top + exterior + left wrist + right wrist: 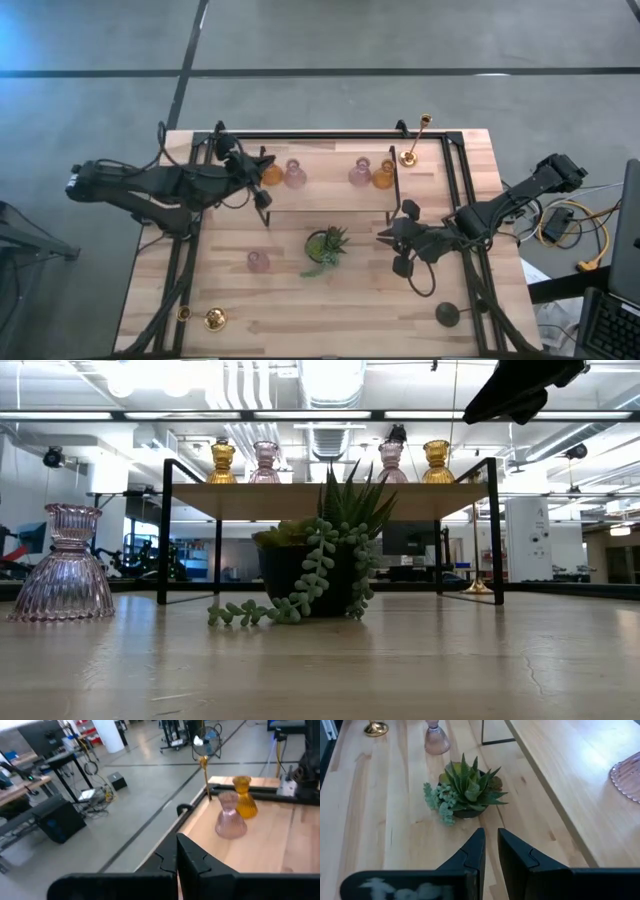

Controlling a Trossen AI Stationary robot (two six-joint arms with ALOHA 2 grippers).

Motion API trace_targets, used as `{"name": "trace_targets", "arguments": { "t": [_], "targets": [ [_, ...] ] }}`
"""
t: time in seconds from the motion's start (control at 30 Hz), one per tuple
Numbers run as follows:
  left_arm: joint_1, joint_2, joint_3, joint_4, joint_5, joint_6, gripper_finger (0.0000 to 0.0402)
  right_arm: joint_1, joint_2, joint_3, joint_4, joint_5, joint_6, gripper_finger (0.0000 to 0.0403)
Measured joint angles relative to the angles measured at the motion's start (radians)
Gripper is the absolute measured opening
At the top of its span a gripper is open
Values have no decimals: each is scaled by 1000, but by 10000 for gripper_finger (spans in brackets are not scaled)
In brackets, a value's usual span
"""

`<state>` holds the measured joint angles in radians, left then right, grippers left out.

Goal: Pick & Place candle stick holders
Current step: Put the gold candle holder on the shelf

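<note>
amber and pink glass holders sit in pairs on the raised shelf (330, 180) at the frame's upper middle: amber holder (271, 174) and pink holder (294, 175) on the left, another pair on the right. your left gripper (262, 172) hovers just beside the left amber one, fingers closed together. your right gripper (390, 240), right of centre near the green plant (326, 246), has its fingers nearly together, empty. a gold candlestick (416, 140) stands upper right.

Four holders (222, 463) on shelf (330, 487), plant (320, 560) below
</note>
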<state>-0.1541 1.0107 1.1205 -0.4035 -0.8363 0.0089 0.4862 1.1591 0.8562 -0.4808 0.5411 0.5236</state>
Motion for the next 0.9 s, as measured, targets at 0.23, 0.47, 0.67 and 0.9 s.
{"name": "trace_targets", "arguments": {
  "t": [0.23, 0.47, 0.67, 0.9],
  "targets": [
    [-93, -100, -93, -88, -10, -123, 0, 0, -3, 0, -10, -68, 0, 43],
    [-206, -191, -191, -96, -66, -216, 0, 4, -72, 0, -55, -146, 79, 43],
    [-280, -241, -261, -141, -108, -310, 0, 28, -166, 0, -105, -150, 160, 43],
    [-330, -289, -310, -221, -190, -428, 0, 38, -247, 0, -143, -82, 168, 43]
  ]
}}
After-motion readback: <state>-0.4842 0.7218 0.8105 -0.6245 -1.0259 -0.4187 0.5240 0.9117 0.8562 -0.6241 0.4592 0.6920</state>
